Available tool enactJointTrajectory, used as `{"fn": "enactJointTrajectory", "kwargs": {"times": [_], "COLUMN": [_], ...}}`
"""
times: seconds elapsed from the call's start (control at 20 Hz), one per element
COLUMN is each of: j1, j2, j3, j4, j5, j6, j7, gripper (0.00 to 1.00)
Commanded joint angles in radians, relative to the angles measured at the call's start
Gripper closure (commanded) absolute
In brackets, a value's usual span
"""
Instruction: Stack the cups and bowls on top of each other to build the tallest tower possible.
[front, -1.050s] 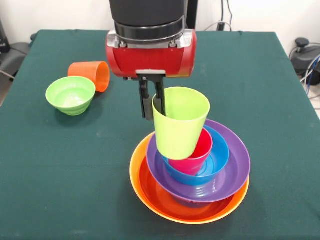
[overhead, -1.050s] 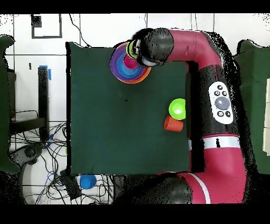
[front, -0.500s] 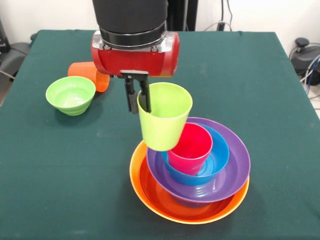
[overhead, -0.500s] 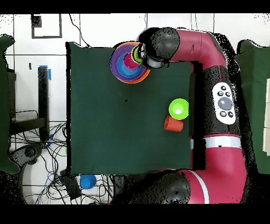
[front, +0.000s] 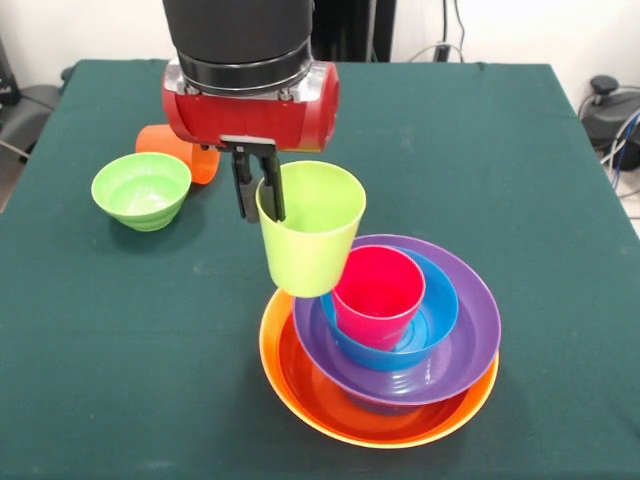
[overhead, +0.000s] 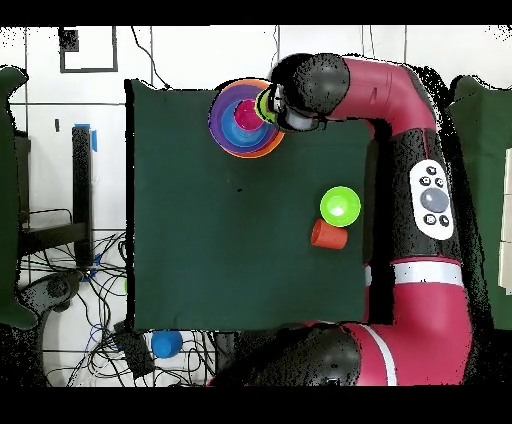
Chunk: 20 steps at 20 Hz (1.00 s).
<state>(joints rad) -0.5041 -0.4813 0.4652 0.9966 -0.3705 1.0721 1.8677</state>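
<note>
My gripper (front: 258, 188) is shut on the rim of the lime green cup (front: 308, 230), one finger inside and one outside, and holds it upright in the air, just left of the tower. The tower (front: 385, 335) is a yellow-orange bowl (front: 300, 395) holding a red-orange bowl, a purple bowl (front: 465, 340), a blue bowl (front: 440, 305) and the pinkish red cup (front: 378, 295) upright on top. The orange cup (front: 180, 150) lies on its side behind the small green bowl (front: 141, 190). In the overhead view the arm covers most of the lime cup (overhead: 263, 103) beside the tower (overhead: 240, 120).
The green table (front: 120, 350) carries the small green bowl (overhead: 339, 206) and orange cup (overhead: 328, 235) on the robot's side, apart from the tower. A small blue bowl (overhead: 166, 344) lies off the table among cables on the floor.
My gripper has moved slightly left with the lime green cup, so in the front view the cup now overlaps the pinkish red cup less.
</note>
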Motion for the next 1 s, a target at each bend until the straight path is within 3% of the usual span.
{"fn": "enactJointTrajectory", "kwargs": {"times": [0.05,1.0], "j1": [0.038,0.114], "j2": [-0.033,-0.071], "j3": [-0.055,-0.129], "j4": [0.072,0.145], "j5": [0.002,0.055], "j6": [0.043,-0.041], "j7": [0.06,0.147], "gripper": [1.0,1.0]}}
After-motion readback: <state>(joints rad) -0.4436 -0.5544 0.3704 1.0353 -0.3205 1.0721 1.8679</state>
